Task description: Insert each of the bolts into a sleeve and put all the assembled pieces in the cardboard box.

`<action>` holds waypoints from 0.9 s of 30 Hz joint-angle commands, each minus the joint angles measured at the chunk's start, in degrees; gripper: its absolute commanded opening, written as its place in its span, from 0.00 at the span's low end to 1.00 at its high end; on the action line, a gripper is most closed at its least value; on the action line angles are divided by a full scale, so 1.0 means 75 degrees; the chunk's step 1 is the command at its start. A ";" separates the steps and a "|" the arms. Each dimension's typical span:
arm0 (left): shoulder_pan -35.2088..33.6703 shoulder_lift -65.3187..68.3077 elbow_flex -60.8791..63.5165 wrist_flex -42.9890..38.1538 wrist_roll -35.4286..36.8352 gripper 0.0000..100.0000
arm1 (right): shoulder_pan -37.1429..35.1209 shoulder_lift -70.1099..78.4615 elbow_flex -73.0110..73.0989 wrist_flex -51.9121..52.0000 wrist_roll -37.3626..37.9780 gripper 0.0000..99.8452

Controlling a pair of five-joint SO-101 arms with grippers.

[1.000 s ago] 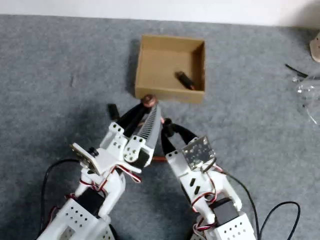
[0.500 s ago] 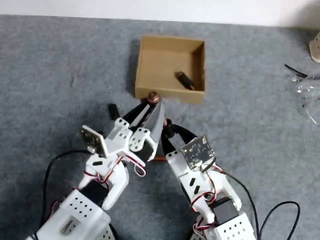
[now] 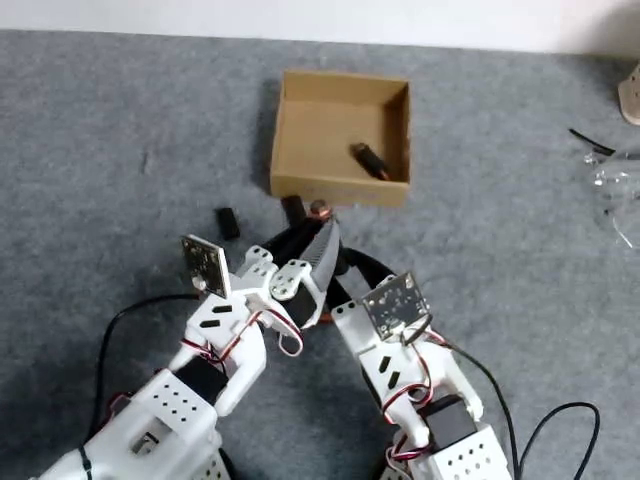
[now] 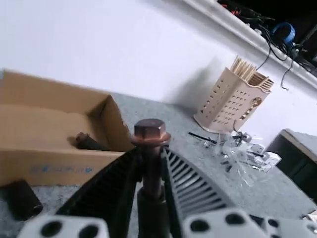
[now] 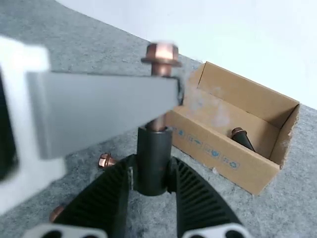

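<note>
While right claw [image 5: 151, 171] grips sleeve [image 5: 153, 148], left claw [image 4: 151, 161] holds bolt [image 4: 151, 131] upright.

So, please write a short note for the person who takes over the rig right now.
Left gripper: shut on a bolt.
Right gripper: shut on a sleeve, upright under it.
The bolt's tip is at the sleeve's mouth, not pushed home.
Box: one assembled piece inside.
On the table: two loose sleeves and two loose bolts.
To do: finish this insertion, box it, then assemble the rest.
</note>
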 commanded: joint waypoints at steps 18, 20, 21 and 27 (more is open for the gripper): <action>-0.0440 -0.0006 0.0463 -0.0105 -0.0481 0.02 | -0.0029 -0.0135 0.0967 -0.0029 0.0821 0.01; -0.0440 -0.0006 0.0475 -0.0105 -0.0610 0.08 | -0.0029 -0.0135 0.0967 -0.0029 0.0821 0.01; -0.0440 0.0006 0.0475 -0.0094 -0.0656 0.12 | -0.0029 -0.0135 0.0967 -0.0029 0.0832 0.01; -0.0428 -0.0006 -0.0217 0.1793 -0.0574 0.35 | -0.0029 -0.0135 0.0967 -0.0029 0.0832 0.01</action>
